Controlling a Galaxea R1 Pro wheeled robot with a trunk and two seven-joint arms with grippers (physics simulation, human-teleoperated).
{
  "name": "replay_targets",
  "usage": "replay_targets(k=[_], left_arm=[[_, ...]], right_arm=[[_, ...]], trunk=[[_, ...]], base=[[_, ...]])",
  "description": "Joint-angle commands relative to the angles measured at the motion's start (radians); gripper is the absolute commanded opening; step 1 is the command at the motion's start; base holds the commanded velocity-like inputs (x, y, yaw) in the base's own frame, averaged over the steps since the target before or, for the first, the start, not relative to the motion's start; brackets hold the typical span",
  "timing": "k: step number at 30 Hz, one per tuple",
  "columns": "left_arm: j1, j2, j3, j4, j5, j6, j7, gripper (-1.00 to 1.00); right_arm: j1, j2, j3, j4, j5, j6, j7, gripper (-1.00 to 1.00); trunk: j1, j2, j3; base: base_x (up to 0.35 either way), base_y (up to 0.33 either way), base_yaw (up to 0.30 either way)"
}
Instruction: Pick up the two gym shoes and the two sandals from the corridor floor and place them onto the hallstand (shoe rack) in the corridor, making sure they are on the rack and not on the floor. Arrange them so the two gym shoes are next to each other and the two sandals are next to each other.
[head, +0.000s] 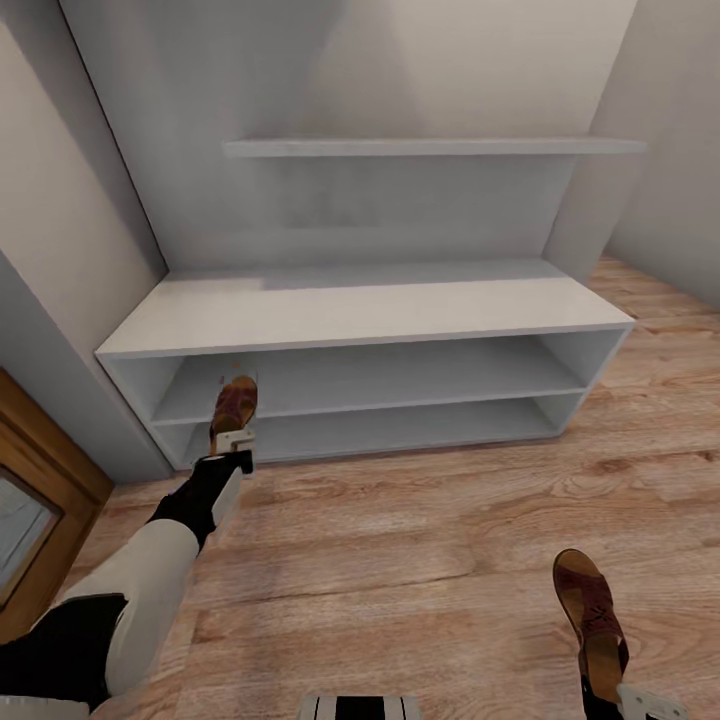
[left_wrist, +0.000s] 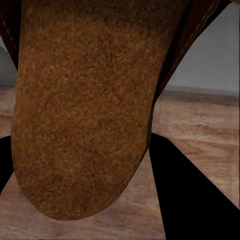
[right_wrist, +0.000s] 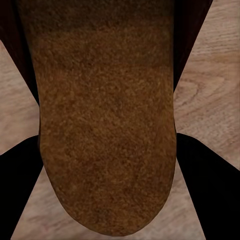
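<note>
The pale grey hallstand (head: 370, 305) stands against the wall ahead. My left gripper (head: 234, 440) is shut on the heel of a dark brown sandal (head: 236, 402), held at the left end of the open shelf rows, level with the middle board. I cannot tell whether it touches the board. Its tan insole (left_wrist: 85, 110) lies between the black fingers (left_wrist: 192, 200). My right gripper (head: 606, 686) is shut on the other sandal (head: 588, 605), low over the corridor floor (head: 400, 540); that insole (right_wrist: 107, 125) sits between the fingers (right_wrist: 212, 192). The gym shoes are out of view.
An upper shelf (head: 430, 147) juts from the hallstand's back panel above the bench top. A wooden door frame (head: 45, 490) and a grey wall close in on the left. My base (head: 355, 708) shows at the bottom edge.
</note>
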Motion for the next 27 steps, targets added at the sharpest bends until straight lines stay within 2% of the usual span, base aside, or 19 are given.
replay_targets(k=[1,8,19,27], left_arm=[[-0.027,-0.002,0.001,-0.023,-0.004,0.026,-0.001,-1.00],[-0.066,-0.003,-0.002,-0.021,-0.005,0.066,-0.003,-1.00],[-0.064,0.000,-0.002,-0.025,-0.004,0.076,-0.004,-1.00],[-0.060,0.000,-0.002,-0.023,-0.003,0.077,-0.004,-1.00]], right_arm=[[-0.001,0.000,-0.007,0.001,0.010,-0.004,0.000,-1.00],[-0.001,0.000,-0.007,0.001,0.010,-0.004,0.000,-1.00],[-0.001,0.000,-0.007,0.001,0.010,-0.004,0.000,-1.00],[-0.001,0.000,-0.007,0.001,0.010,-0.004,0.000,-1.00]], trunk=[[0.000,0.000,-0.001],[0.000,0.000,-0.001],[0.000,0.000,-0.001],[0.000,0.000,-0.001]], base=[[0.000,0.000,0.000],[0.000,0.000,0.000],[0.004,0.000,0.000],[0.206,0.000,0.000]])
